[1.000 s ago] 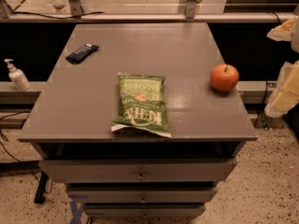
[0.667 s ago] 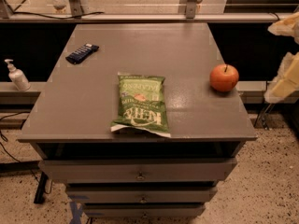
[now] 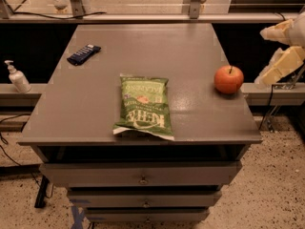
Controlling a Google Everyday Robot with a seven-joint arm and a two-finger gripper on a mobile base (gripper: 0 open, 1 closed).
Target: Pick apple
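The apple (image 3: 228, 79) is small, round and red-orange with a short dark stem. It stands on the grey cabinet top (image 3: 143, 51) near the right edge. My gripper (image 3: 263, 57) is at the far right of the camera view, off the cabinet's right side, to the right of the apple and slightly above it. Its two cream fingers (image 3: 282, 63) are spread apart and hold nothing. It does not touch the apple.
A green chip bag (image 3: 143, 107) lies flat near the front middle of the top. A dark blue flat object (image 3: 84, 54) lies at the back left. A soap dispenser (image 3: 16, 77) stands on a ledge to the left. Drawers (image 3: 143, 175) are below.
The gripper has shifted a little left toward the apple, and its lower finger now sits higher. The apple and the chip bag have not moved.
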